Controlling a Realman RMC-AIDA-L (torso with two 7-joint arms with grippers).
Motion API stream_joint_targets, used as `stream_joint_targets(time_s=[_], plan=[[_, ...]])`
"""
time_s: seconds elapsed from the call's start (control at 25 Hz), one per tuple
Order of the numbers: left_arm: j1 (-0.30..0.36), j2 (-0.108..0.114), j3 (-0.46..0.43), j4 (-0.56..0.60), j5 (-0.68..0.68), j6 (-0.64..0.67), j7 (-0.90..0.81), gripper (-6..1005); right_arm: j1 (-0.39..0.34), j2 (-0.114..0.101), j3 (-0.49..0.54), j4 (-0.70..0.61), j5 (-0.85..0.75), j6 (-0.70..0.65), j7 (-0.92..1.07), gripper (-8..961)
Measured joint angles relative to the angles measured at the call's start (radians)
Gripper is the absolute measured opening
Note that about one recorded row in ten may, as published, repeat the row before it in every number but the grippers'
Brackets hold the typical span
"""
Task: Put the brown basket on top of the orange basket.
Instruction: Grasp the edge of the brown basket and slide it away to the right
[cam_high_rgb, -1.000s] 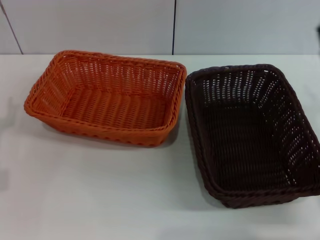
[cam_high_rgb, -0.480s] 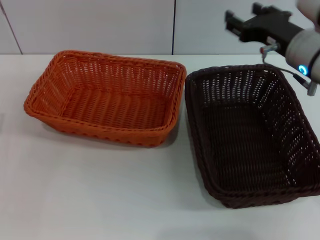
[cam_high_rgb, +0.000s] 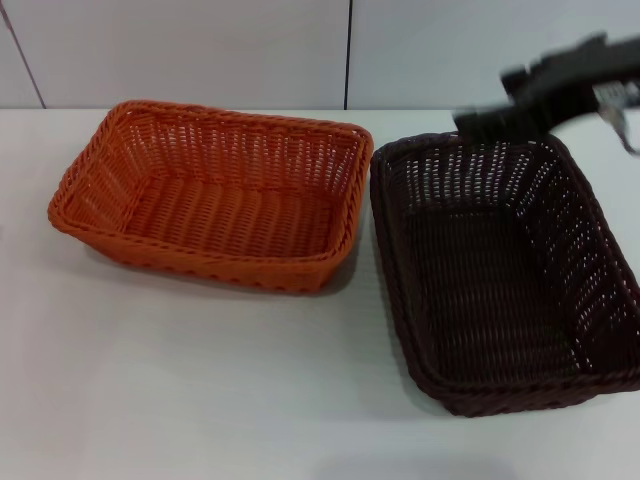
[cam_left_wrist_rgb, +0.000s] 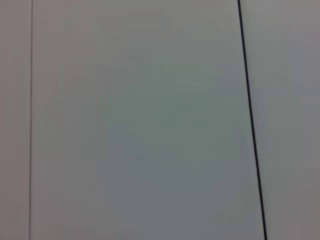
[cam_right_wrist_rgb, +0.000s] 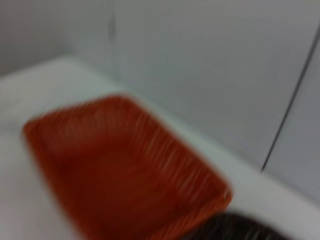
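The orange basket (cam_high_rgb: 210, 195) stands on the white table at the left and is empty. The brown basket (cam_high_rgb: 500, 270) stands right beside it on the right, also empty, their rims nearly touching. My right gripper (cam_high_rgb: 482, 98) reaches in from the upper right and hovers just above the brown basket's far rim. It is blurred by motion, its two fingers look spread, and it holds nothing. The right wrist view shows the orange basket (cam_right_wrist_rgb: 125, 165) and an edge of the brown basket (cam_right_wrist_rgb: 235, 227). My left gripper is out of view.
The white table (cam_high_rgb: 200, 400) extends in front of both baskets. A pale panelled wall (cam_high_rgb: 200, 50) with a dark seam stands right behind the table. The left wrist view shows only that wall (cam_left_wrist_rgb: 150, 125).
My right arm came into view from the upper right and has dropped lower, now close over the brown basket's far rim. The baskets have not moved.
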Motion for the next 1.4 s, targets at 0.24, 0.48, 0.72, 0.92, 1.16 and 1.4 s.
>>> stream_joint_targets(time_s=[0.24,0.48,0.72,0.92,1.16,1.4], plan=[[-0.011,0.001,-0.025,0.032,-0.005,0.005,-0.019,786,0.012,0.003,0.009,-0.032,0.055,-0.259,-0.074,666],[-0.013,0.0,-0.058,0.049,-0.011,0.001,-0.024,786,0.006,0.005,-0.102,0.044,0.062,-0.344,-0.085,666],[-0.025,0.0,-0.063,0.079,-0.029,-0.004,-0.024,786,0.01,0.005,-0.161,0.089,0.031,-0.374,-0.09,665],[-0.027,0.001,-0.062,0.082,-0.029,-0.005,-0.024,786,0.025,0.004,-0.218,0.163,-0.043,-0.344,-0.097,666],[-0.023,0.002,-0.06,0.081,-0.028,0.001,-0.046,786,0.046,0.005,-0.265,0.265,-0.058,-0.288,-0.106,666],[-0.022,0.003,-0.059,0.078,-0.029,0.002,-0.047,786,0.056,0.006,-0.347,0.356,-0.061,-0.243,-0.114,665]])
